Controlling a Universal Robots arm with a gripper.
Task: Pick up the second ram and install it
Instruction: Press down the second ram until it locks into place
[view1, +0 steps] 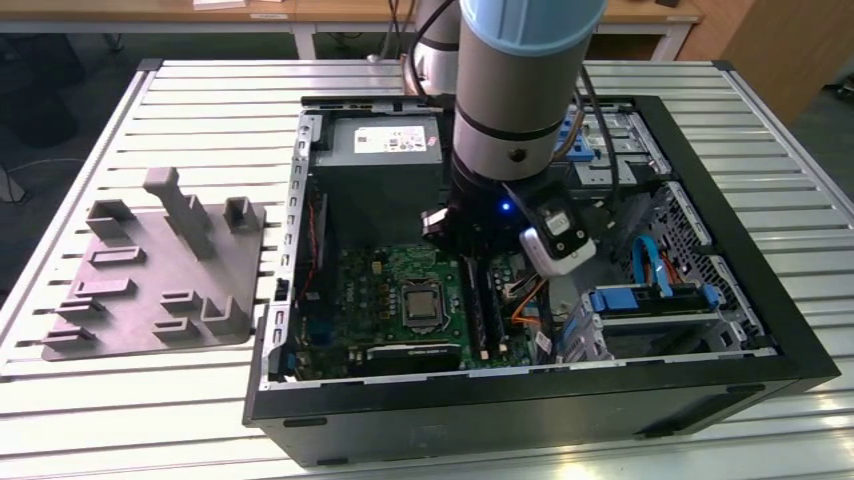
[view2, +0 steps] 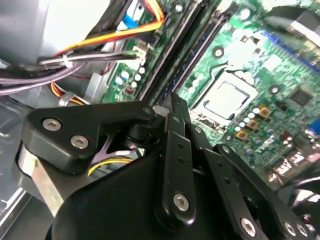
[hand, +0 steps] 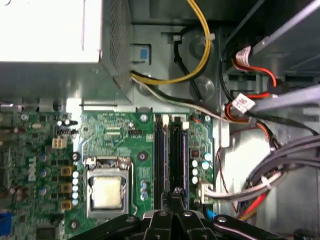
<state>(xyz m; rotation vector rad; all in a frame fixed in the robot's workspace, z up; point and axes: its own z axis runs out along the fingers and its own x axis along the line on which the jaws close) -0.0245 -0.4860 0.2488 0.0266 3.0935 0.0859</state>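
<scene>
1. Second ram (hand: 176, 150): we take it to be the dark strip standing edge-up in the slot nearer the cable side of the green board (hand: 110, 135). It sits right under the tool, inside the PC case (view1: 534, 400). A 2nd dark strip (hand: 159, 150) lies parallel just beside it, toward the CPU socket (hand: 106, 190). Which stick is which we can't say for sure.
2. Gripper (hand: 176, 197): fingers (view2: 175, 107) are drawn together into one narrow tip, w/ no gap visible in both wrist views. The tip sits over that slot line. Whether it pinches the stick's top edge or just bears on it, we can't tell.
3. Why so: a closed, slim tip fits betw. the slots and the cable bundle (hand: 295, 150) w/o snagging, and lining up along the slot keeps any push straight down.
4. Arm (view1: 514, 100) comes in near-vertical from above, prob. for the same reason.
5. Grey holder tray (view1: 160, 290) sits outside the case on the exterior view's left, w/ no stick seen on it. So, by our read, pickup is done and seating is underway.
</scene>
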